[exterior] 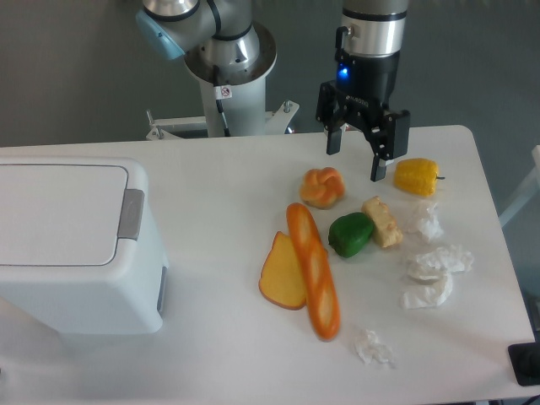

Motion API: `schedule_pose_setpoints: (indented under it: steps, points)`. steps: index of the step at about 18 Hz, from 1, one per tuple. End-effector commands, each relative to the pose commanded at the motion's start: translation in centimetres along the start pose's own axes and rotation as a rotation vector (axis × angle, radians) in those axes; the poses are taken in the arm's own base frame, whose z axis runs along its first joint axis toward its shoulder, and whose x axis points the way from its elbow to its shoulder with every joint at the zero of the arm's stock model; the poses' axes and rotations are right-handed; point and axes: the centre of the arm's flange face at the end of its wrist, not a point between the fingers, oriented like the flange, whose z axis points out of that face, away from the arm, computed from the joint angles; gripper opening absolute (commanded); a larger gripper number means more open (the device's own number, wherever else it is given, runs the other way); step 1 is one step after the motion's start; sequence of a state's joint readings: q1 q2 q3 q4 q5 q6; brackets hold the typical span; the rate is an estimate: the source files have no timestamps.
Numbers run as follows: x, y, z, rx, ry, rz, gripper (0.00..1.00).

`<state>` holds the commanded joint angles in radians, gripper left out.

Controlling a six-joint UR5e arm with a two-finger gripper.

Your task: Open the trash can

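Note:
The trash can (76, 253) is a large boxy white bin at the left of the table. Its flat white lid (55, 213) lies down, shut, with the grey push tab (130, 214) on its right edge. My gripper (356, 160) hangs open over the back of the table, well to the right of the can, above and behind the food items. Nothing is between its black fingers.
Right of the can lie a baguette (314, 270), an orange slice of bread (283, 273), a round bun (323, 186), a green pepper (351, 234), a cheese wedge (383, 221) and a yellow pepper (417, 176). Crumpled white paper (430, 274) sits near the right edge.

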<state>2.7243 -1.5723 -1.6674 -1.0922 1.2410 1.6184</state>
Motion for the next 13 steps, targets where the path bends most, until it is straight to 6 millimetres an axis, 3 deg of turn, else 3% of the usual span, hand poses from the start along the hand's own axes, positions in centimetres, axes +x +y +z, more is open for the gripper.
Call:
schedule_pose_setpoints:
  steps: [13]
  points:
    - [-0.08,-0.26,-0.08,0.047,-0.001,-0.011,1.00]
